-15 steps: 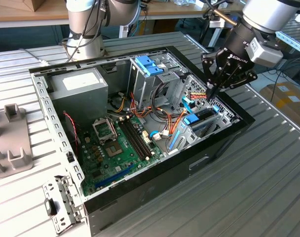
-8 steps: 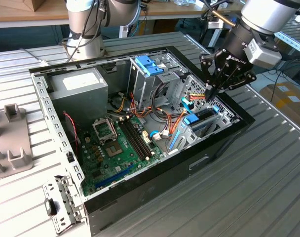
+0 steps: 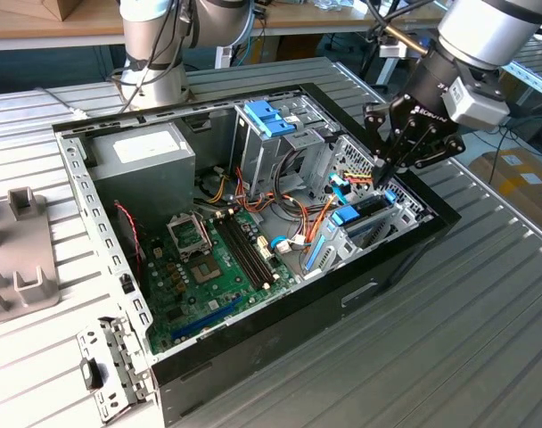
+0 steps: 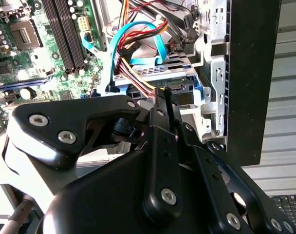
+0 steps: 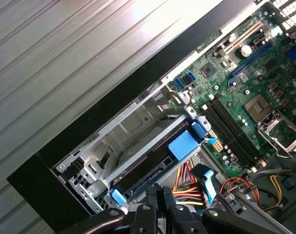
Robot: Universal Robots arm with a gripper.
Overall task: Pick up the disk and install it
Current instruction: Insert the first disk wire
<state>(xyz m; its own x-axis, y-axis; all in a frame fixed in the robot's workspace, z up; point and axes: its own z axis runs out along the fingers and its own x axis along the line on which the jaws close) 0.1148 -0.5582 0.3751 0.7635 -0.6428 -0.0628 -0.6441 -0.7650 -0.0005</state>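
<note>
With its fingers closed on a cable, the gripper hovers just above the disk seated in its bay; nearby cables could snag.

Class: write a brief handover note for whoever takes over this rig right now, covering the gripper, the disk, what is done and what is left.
Gripper: shut, holding the cable with the red and yellow wires, its tips right above the disk.
Disk: lying in the drive bay by the case wall at the exterior view's right, blue tab on top, cables running beside it.
Done: disk picked up and placed in the bay.
Left: whether it is fully seated cannot be judged from here.
</note>
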